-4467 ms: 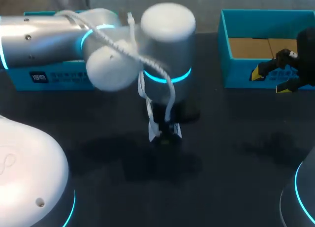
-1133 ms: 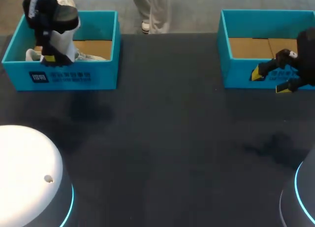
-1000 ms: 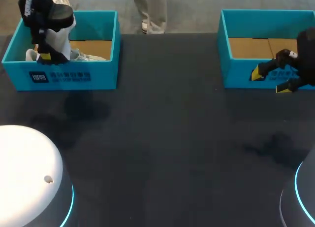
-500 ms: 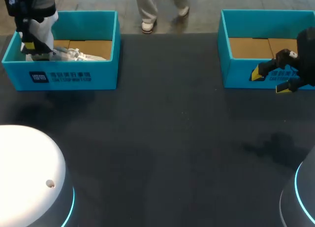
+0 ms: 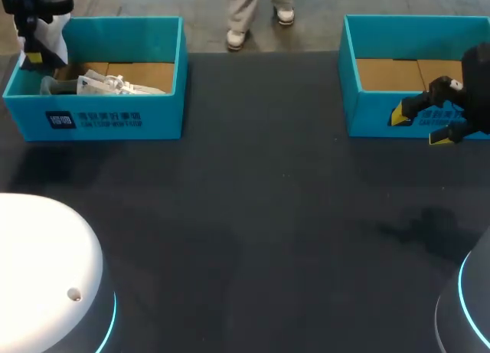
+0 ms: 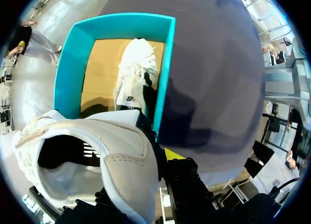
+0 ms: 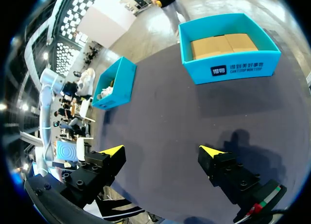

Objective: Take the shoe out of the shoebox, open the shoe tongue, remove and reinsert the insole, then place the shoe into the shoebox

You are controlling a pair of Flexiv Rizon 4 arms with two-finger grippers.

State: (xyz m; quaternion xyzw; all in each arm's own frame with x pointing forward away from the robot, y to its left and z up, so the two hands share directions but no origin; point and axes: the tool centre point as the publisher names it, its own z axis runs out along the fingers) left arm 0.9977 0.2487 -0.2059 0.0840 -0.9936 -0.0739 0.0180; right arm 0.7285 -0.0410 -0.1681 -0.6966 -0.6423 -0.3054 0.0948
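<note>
Lifted shoe (image 6: 116, 175): white, gripped by the left end effector (image 6: 163, 158), up over the left shoebox (image 5: 115, 122).
Second shoe (image 5: 115, 83): white, lying inside that teal box.
Right shoebox (image 5: 383, 112): teal, open, brown floor bare.

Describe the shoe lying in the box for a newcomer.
Of two teal shoeboxes on the black table, take the left shoebox. The white laced sneaker lying on its cardboard floor is it; the other white sneaker is held by the left gripper.
</note>
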